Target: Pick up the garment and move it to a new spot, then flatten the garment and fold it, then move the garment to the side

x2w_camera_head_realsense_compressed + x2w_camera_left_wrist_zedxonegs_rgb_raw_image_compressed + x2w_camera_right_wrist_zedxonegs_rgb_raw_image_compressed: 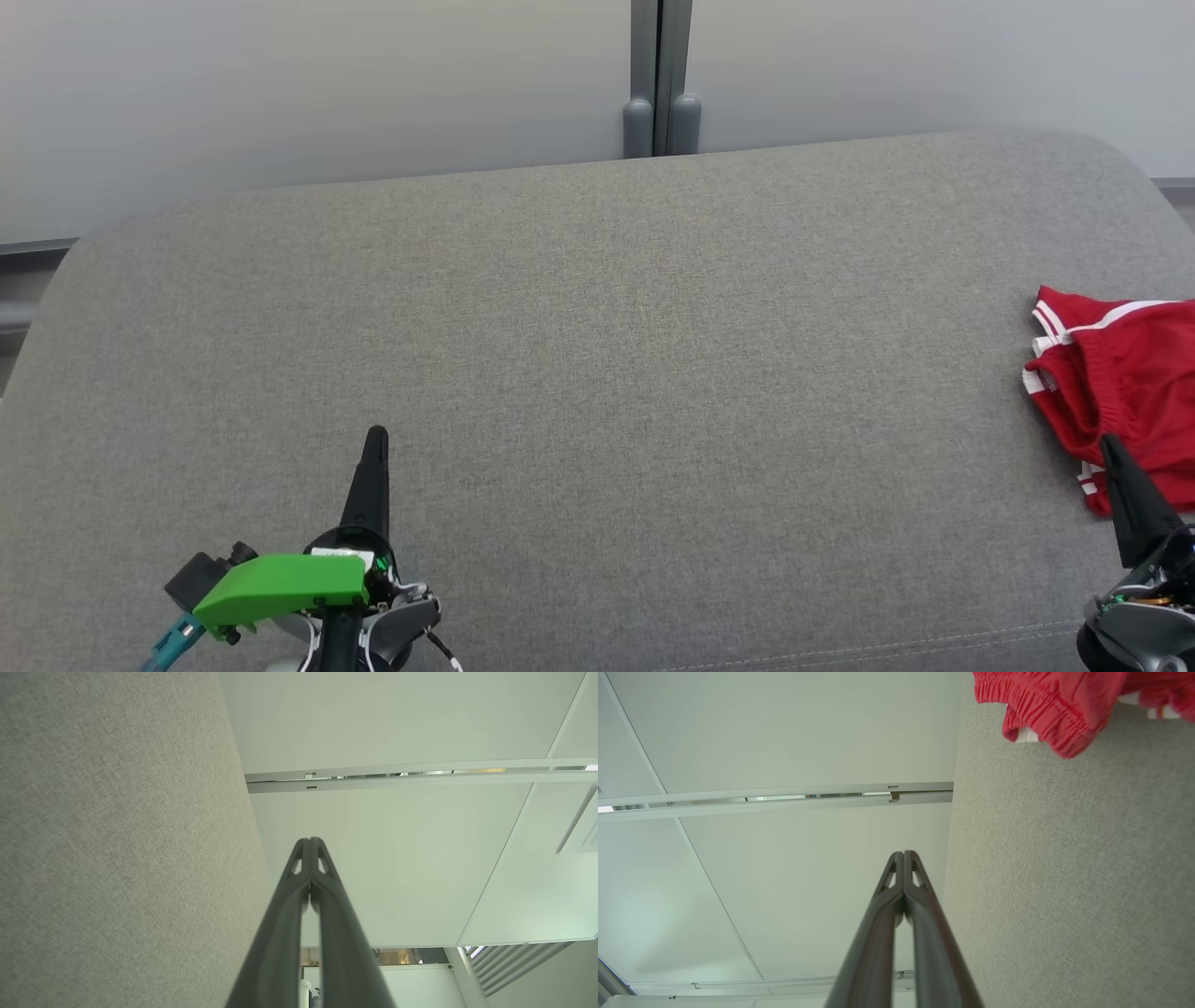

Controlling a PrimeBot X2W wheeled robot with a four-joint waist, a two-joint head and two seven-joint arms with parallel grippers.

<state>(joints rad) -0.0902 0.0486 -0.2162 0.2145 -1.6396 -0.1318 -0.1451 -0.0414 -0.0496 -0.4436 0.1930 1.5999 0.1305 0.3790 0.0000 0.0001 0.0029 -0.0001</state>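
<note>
Head view first: a big grey padded bench (607, 373) runs across the whole frame, with pale wall panels (327, 84) behind it and a grey post (661, 75) where they meet. The garment (1130, 373), red shorts with white stripes, lies bunched up at the bench's right edge and is partly cut off by the frame. The left gripper (376, 435) sits near the front edge toward the left, over bare fabric and well away from the shorts. Its fingers are pressed together into a single spike, and there's a bright green cover (280, 583) at its base. The right gripper (1109, 441) is at the front right, also pinched together, and its tip overlaps the near hem of the shorts in this picture.

Left wrist view: the left gripper (309, 841) has its tips meeting with nothing between them. The bench (117, 835) is on one side and the wall (397, 858) on the other.

Right wrist view: the right gripper (904, 854) looks the same, fingers together and holding nothing. The garment (1045, 700) is up in the top right corner, its ribbed waistband facing the camera, resting on the bench (1064, 882) and clearly apart from the fingers.
</note>
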